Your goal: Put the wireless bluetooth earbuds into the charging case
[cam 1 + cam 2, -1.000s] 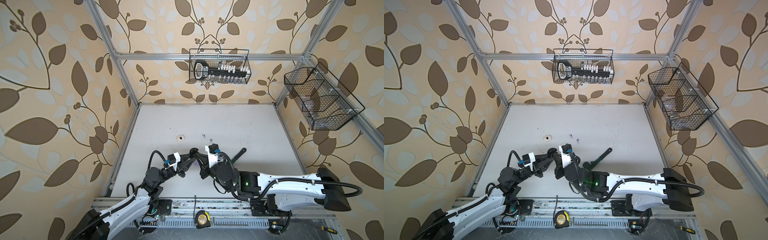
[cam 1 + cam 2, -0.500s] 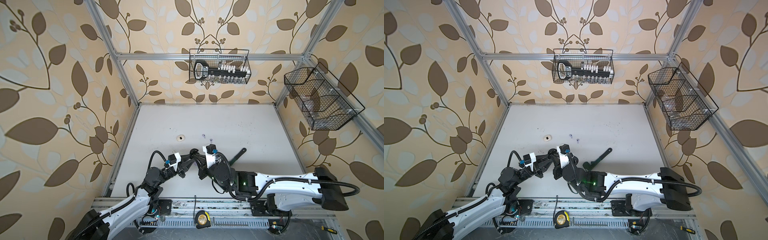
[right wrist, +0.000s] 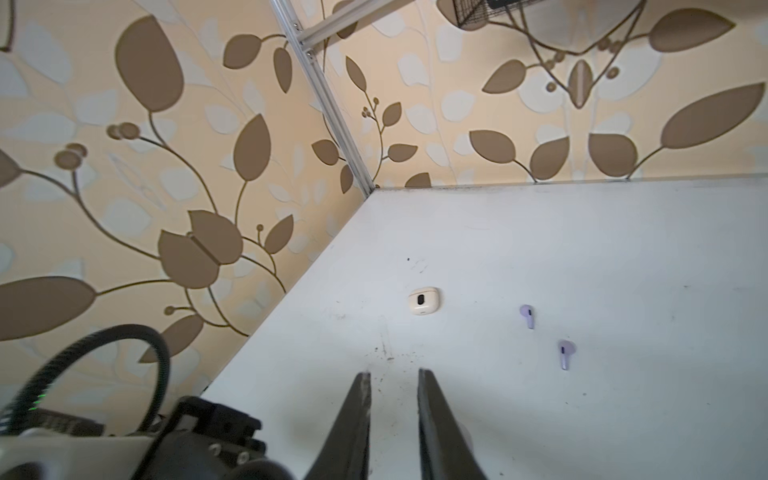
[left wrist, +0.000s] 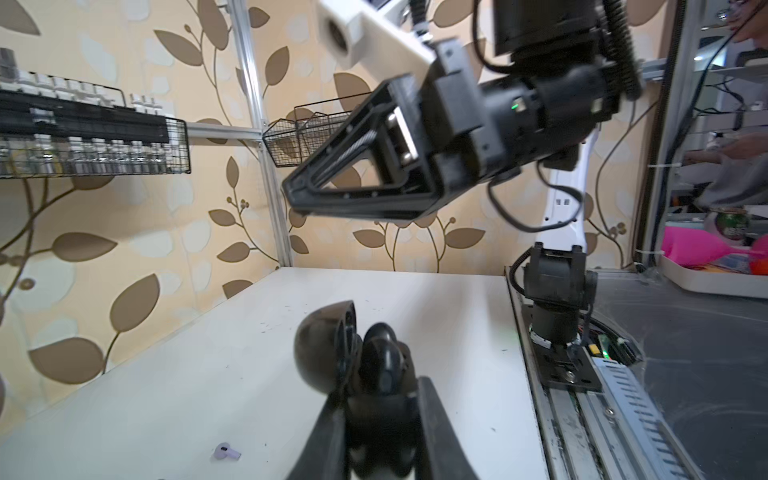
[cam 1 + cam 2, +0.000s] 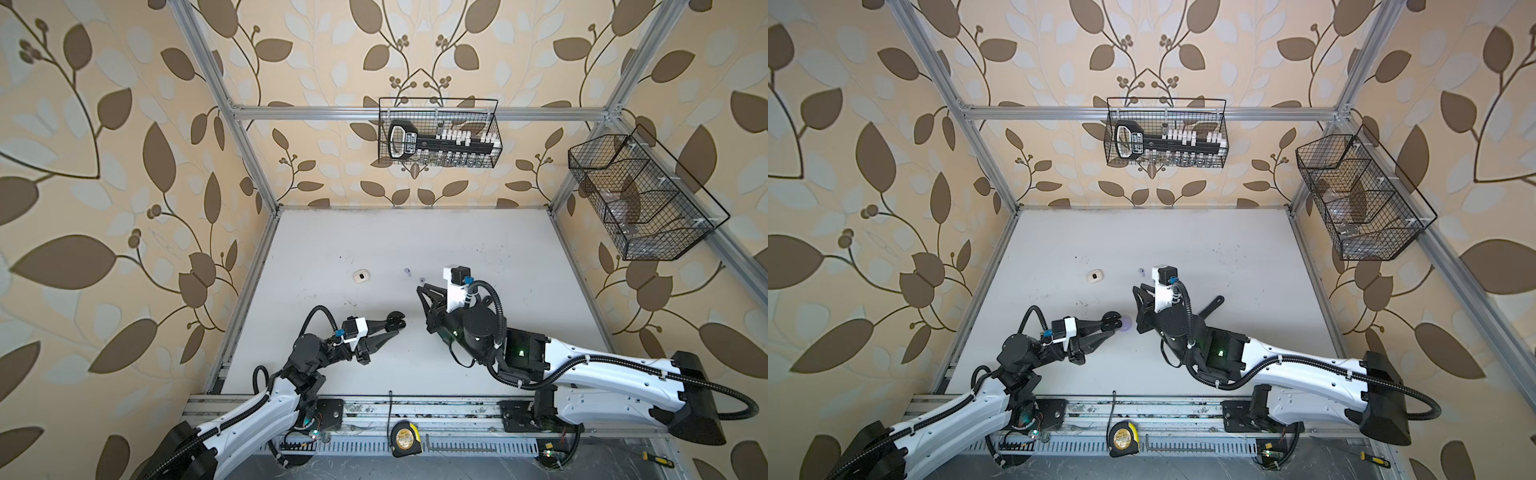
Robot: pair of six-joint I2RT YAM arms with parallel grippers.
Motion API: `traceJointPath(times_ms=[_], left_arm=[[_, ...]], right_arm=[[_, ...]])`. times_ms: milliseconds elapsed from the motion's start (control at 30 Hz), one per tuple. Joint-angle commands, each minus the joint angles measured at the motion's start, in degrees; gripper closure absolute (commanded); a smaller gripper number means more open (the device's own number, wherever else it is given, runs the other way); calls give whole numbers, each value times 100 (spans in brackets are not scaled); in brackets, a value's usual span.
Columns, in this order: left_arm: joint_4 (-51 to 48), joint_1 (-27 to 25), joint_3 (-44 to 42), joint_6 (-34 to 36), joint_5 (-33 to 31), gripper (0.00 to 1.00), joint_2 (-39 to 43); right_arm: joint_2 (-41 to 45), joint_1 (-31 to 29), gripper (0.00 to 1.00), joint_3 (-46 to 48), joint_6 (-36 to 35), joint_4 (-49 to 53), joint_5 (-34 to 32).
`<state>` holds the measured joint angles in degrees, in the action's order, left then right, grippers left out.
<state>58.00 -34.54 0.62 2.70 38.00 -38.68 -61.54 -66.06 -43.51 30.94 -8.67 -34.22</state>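
Two tiny pale lilac earbuds, each a rounded head on a short stem with a dark spot, lie loose near the middle of the white table (image 5: 478, 241). The first lilac earbud (image 3: 528, 316) and the second lilac earbud (image 3: 564, 353) are close together but not touching. To their left in both top views, set apart from them, rests a cream charging case (image 5: 361, 276). It is shut and has a dark oval on its top face.

The left gripper (image 5: 397, 322) hangs above the front of the table. Its fingers (image 4: 436, 428) pinch a black charging case (image 4: 365, 374) whose domed lid stands open. Rounded black shapes sit in the case, but I cannot tell whether they are earbuds. In a top view a small lilac blob (image 5: 1126, 323) shows just past this gripper's tip, too blurred to name.

The right gripper (image 3: 392, 372) points toward the back-left corner. Its fingers are spread a little, with only bare table between them.

A wire basket (image 5: 494, 124) on the back wall holds a long black rack (image 5: 440, 143) lined with small white pieces. A second wire basket (image 5: 656, 243) on the right wall holds something clear that I cannot make out.

A second ago the two grippers were huddled together. Now the right arm has drawn off to the right, and bare table shows between them. A dark wrench-shaped tool (image 5: 1212, 305) lies behind the right arm.
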Motion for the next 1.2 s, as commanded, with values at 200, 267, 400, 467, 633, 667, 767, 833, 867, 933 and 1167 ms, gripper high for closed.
traceJointPath(times_ms=[200, 267, 400, 467, 633, 667, 767, 833, 867, 933, 1167], left_arm=[[159, -26, 171, 178, 805, 100, -6], [142, -29, 202, 187, 838, 100, -66], [159, -33, 272, 187, 924, 100, -234], [159, -35, 289, 209, 920, 100, -304], [142, -38, 298, 249, 894, 100, -394], [150, -35, 302, 249, 894, 100, -403], [159, -42, 309, 221, 885, 100, -425], [159, -36, 311, 215, 843, 100, -446], [164, -36, 312, 213, 817, 100, -472], [152, -39, 310, 244, 724, 100, -512], [143, -40, 315, 224, 626, 100, -533]], right_arm=[[-161, 804, 75, 363, 95, 1, 1883], [-283, 797, 75, 345, 53, -165, 2141], [-478, 775, 75, 278, 15, -392, 2422], [-549, 755, 75, 227, -51, -455, 2535], [-657, 589, 75, 98, -286, -537, 2573], [-689, 568, 75, 86, -314, -561, 2594], [-737, 425, 76, 23, -370, -610, 2599], [-746, 304, 76, 9, -419, -612, 2561], [-741, 258, 76, 13, -457, -619, 2545], [-755, 158, 76, 37, -492, -619, 2409], [-671, 11, 77, 304, -379, -648, 2241]])
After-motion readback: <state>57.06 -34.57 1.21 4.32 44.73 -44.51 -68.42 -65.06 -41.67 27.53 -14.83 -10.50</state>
